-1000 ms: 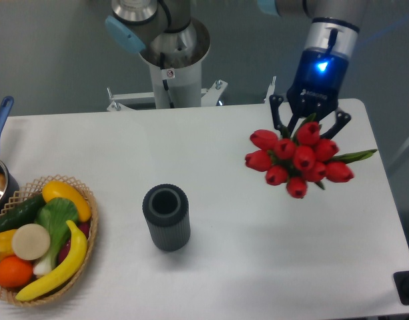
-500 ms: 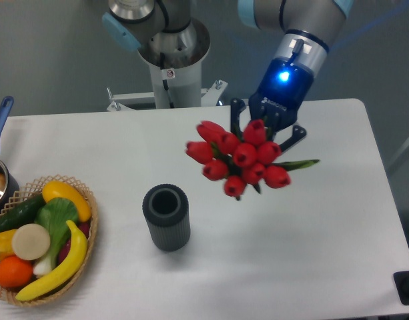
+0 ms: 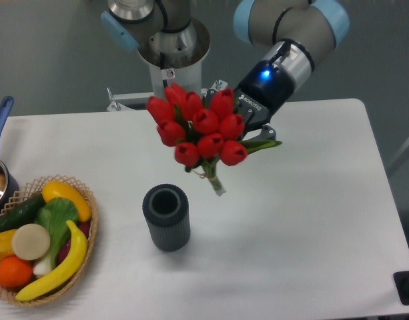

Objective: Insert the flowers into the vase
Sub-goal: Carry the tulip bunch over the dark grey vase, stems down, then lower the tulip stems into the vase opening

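The flowers [image 3: 199,127], a tight bunch of red tulip buds with green leaves, hang above the table with their short stems pointing down and right. My gripper [image 3: 239,127] is shut on the bunch from the right, its fingers mostly hidden behind the buds. The vase [image 3: 166,217], a dark grey ribbed cylinder with an open top, stands upright on the white table [image 3: 311,220], below and slightly left of the stem ends, with a gap between them.
A wicker basket [image 3: 84,257] of fruit and vegetables sits at the table's left front. A blue-handled pot [image 3: 0,143] is at the left edge. The arm's base column [image 3: 171,60] rises behind the table.
The gripper has carried the flowers leftward and up, from the table's right side to just above and right of the vase. The bunch has tilted more upright.
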`<action>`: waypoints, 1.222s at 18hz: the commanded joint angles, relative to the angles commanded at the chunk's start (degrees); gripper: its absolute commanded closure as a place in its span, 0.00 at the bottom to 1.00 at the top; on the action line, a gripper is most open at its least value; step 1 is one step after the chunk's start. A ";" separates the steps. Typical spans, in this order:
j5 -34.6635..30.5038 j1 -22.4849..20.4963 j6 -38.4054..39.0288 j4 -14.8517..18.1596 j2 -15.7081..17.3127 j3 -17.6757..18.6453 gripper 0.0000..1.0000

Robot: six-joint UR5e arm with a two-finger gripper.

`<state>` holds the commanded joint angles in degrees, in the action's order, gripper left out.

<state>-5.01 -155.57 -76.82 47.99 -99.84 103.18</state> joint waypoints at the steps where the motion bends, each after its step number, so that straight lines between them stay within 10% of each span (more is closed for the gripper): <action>1: 0.17 0.09 0.00 0.00 0.09 0.26 0.64; 22: 3.43 3.17 -0.09 0.18 -1.76 3.61 0.63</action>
<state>-1.58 -152.40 -76.90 48.16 -101.60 106.79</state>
